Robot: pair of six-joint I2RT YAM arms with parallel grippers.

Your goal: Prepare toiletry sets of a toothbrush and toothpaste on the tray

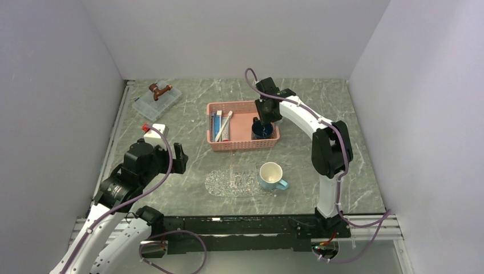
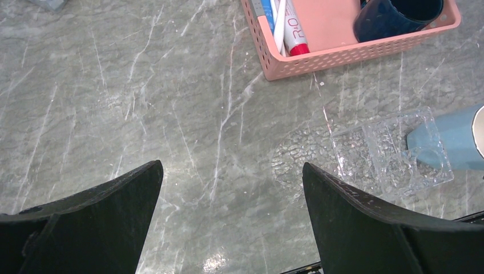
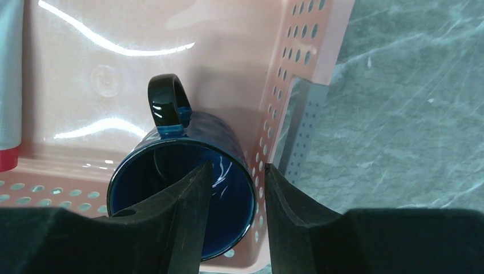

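At the table's (image 1: pixel 188 128) centre sits the pink basket (image 1: pixel 240 146). Along its 9 o'clock side lie the toothbrush (image 2: pixel 278 28) and the toothpaste (image 2: pixel 293 31), red cap toward 6 o'clock. They are packed side by side, and the count of each is hard to make out. A dark blue mug (image 3: pixel 188 171) stands in the basket's 4 o'clock corner, handle toward 12 o'clock.

The right hand (image 3: pixel 237 169) is released, its jaws part-spread astride the mug's 3 o'clock wall, one finger inside and one outside. Contact with the wall cannot be told.

At 6 o'clock of the basket lies the clear tray (image 1: pixel 222 182). A light blue mug (image 1: pixel 273 176) stands at the tray's 3 o'clock end, on the rim or just beside it, I cannot tell which. The left wrist view crops this mug.

The left hand (image 2: pixel 231 171) is spread wide, grasping nothing, at 9 o'clock over bare table.

At 10 o'clock a clear lidded box (image 1: pixel 160 105) carries a brown object (image 1: pixel 158 90), too small to identify.
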